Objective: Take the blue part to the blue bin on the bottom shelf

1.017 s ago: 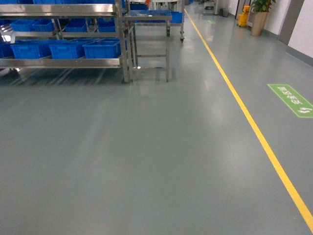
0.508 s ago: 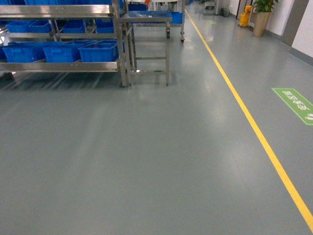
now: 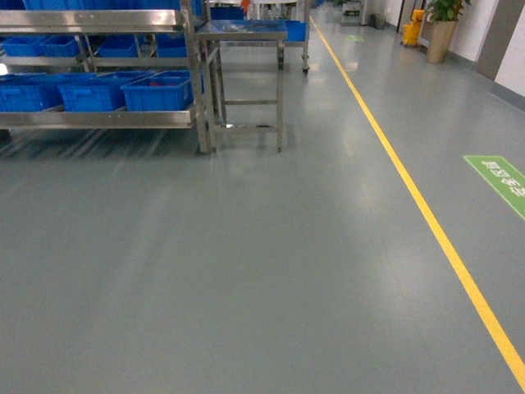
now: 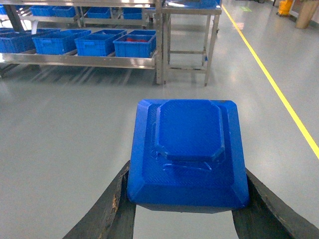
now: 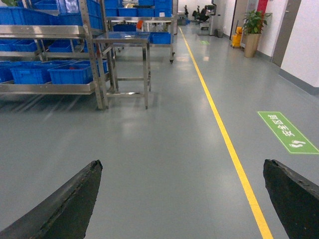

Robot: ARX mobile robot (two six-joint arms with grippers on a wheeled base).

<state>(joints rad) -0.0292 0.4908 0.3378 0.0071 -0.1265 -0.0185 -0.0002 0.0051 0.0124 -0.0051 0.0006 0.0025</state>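
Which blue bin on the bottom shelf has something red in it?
The rightmost bin on the bottom shelf, next to the steel table. Red shows inside it; the other bins in that row show only blue.

Blue part (image 4: 188, 154): solid bright blue w/ fine textured sheen, raised octagonal panel same blue. Left gripper (image 4: 184, 209) fingers (image 4: 107, 211) black, scuffed w/ pale worn spots. Right gripper (image 5: 184, 199) fingers (image 5: 65, 206) matte black. Floor (image 3: 246, 271) grey-green, glossy w/ pale reflections. Floor line (image 3: 426, 222) yellow. Floor sign (image 3: 500, 180) green w/ white marks. Shelf rack (image 3: 98, 119) & small table (image 3: 242, 33) bare silver steel. Bins (image 3: 156, 90) on bottom shelf all blue; one (image 4: 134, 45) shows sth red inside. Planter (image 3: 436, 37) tan, plant green.
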